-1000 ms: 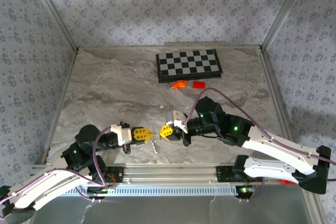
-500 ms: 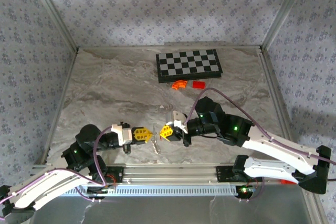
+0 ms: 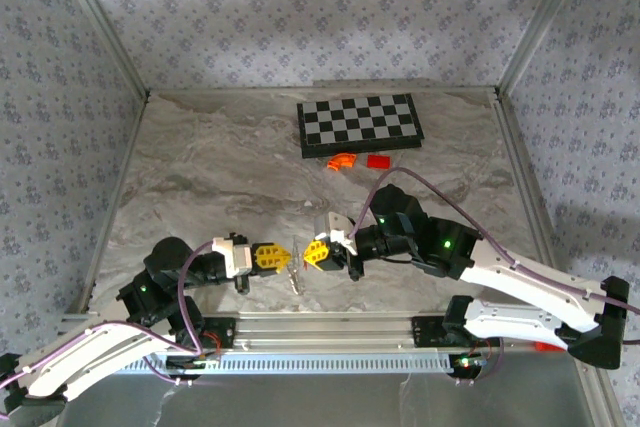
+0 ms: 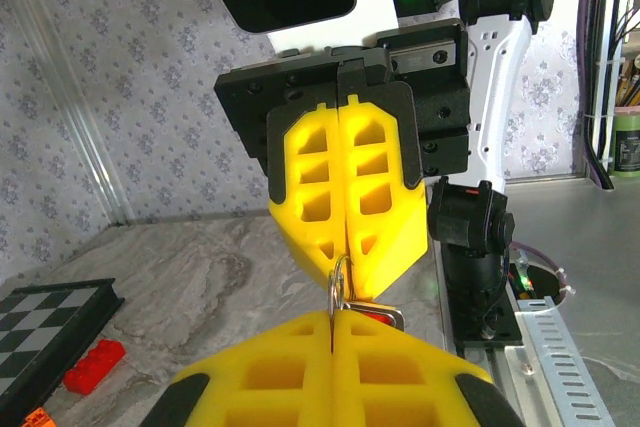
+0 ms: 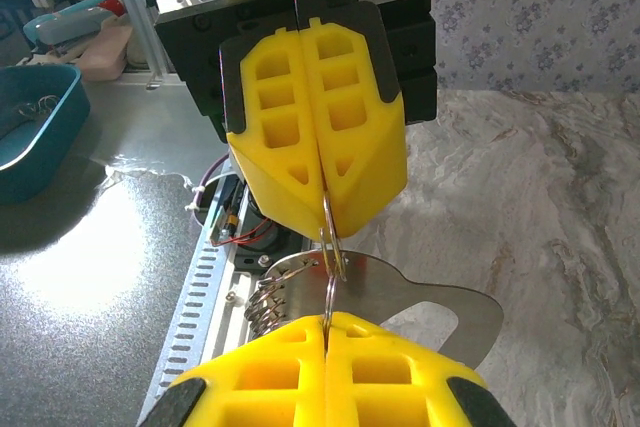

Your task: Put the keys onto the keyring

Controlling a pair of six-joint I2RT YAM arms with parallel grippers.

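My left gripper point(image 3: 284, 257) and right gripper point(image 3: 305, 253) meet tip to tip well above the table's front centre. Both are shut on the keyring point(image 4: 340, 282), a thin silvery wire loop stretched between them. In the left wrist view my left gripper point(image 4: 333, 315) pinches its near end and the right gripper point(image 4: 345, 259) its far end. The keys point(image 4: 378, 318), a tiny red piece in a silvery frame, peek out just below my right fingertips. In the right wrist view the keyring point(image 5: 330, 255) runs from my right gripper point(image 5: 325, 319) up to the left gripper point(image 5: 325, 225). A flat silvery plate point(image 5: 430, 299) with a wire coil point(image 5: 262, 292) hangs from the loop.
A chessboard point(image 3: 360, 124) lies at the back, with an orange curved piece point(image 3: 342, 160) and a larger red block point(image 3: 377, 161) just in front of it. The metal front rail point(image 3: 330, 328) runs right below the grippers. A teal bin point(image 5: 35, 127) sits off the table.
The dangling metal piece between the grippers has shifted slightly left. Both grippers stay shut and nearly still.
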